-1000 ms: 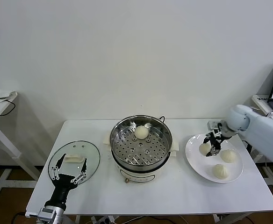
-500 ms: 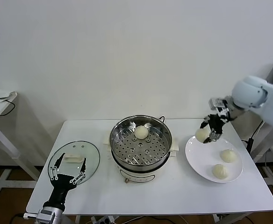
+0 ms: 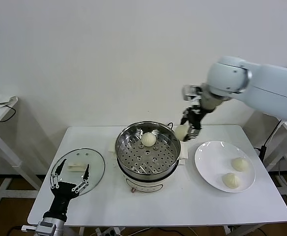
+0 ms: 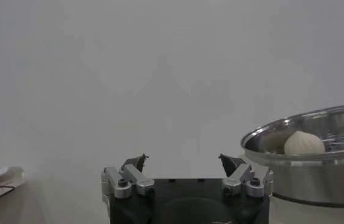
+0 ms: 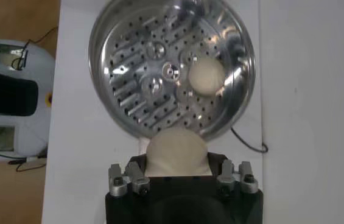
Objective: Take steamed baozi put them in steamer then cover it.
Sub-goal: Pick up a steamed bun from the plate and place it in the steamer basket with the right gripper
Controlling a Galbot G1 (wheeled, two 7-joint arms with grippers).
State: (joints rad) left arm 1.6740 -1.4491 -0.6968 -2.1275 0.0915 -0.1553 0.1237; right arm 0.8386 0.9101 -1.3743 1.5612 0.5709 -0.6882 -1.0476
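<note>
My right gripper (image 3: 188, 129) hangs in the air just off the steamer's right rim, shut on a cream-white baozi (image 3: 182, 132) (image 5: 176, 151). The steamer (image 3: 148, 149) (image 5: 172, 67) is a shiny steel pot in the middle of the table with one baozi (image 3: 149, 139) (image 5: 206, 75) on its perforated tray. Two more baozi (image 3: 240, 163) (image 3: 231, 180) lie on the white plate (image 3: 207, 160) at the right. The glass cover (image 3: 95, 164) with a white handle lies flat at the left. My left gripper (image 3: 70, 178) (image 4: 184, 163) hovers open near the cover's front edge, holding nothing.
The white table (image 3: 183, 204) has its front edge well in front of the steamer's base. A side stand with a cable (image 3: 1, 105) is at the far left. A black cord (image 5: 248, 142) trails behind the steamer.
My right gripper has lifted a baozi off the plate and carried it up and left to the steamer's right rim. The plate now holds two. The left arm has barely moved.
</note>
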